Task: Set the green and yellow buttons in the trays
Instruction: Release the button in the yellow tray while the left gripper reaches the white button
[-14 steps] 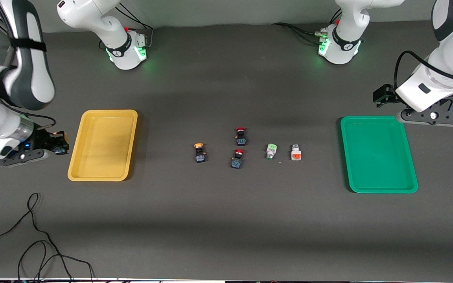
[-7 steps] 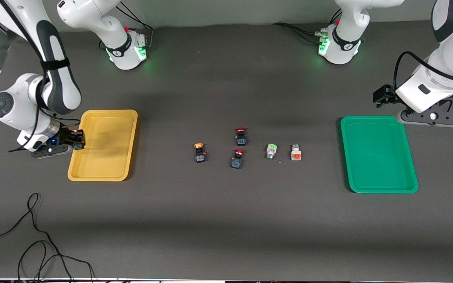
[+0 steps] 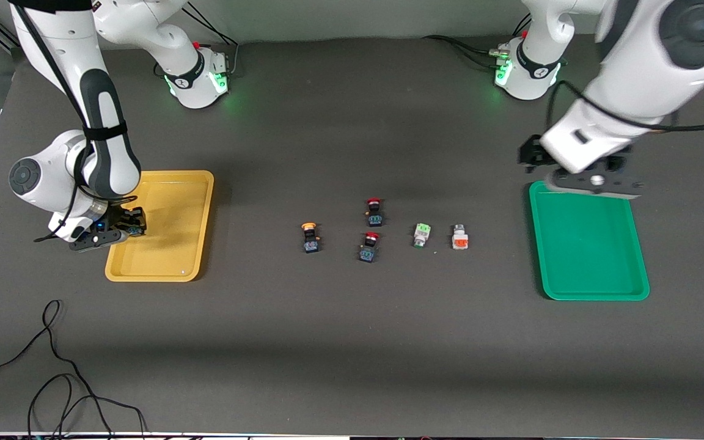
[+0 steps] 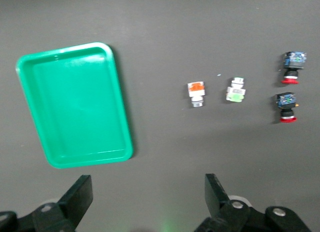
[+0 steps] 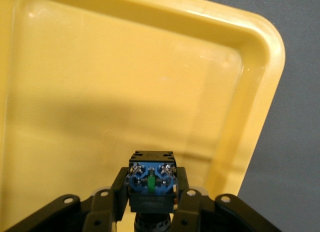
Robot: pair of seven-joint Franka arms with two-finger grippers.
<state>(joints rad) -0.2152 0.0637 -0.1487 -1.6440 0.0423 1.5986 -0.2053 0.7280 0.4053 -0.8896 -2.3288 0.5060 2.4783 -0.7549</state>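
We carry black-bodied button [image 5: 151, 184] in right gripper [image 3: 121, 233], fingers clamped on its sides; gripper has moved from beside to over yellow tray [image 3: 196, 183], low above its floor. We judge release is next.

Left gripper [image 3: 593, 183], jaws wide and empty, has swung inward, now over green tray [image 3: 639, 287] edge nearest bases.

On table between trays: yellow-capped button [image 3: 310, 237], two red-capped switches [image 3: 374, 212], green-part white button [image 3: 421, 234], orange-part white button [image 3: 460, 237]. Both trays hold nothing yet; three task buttons wait.
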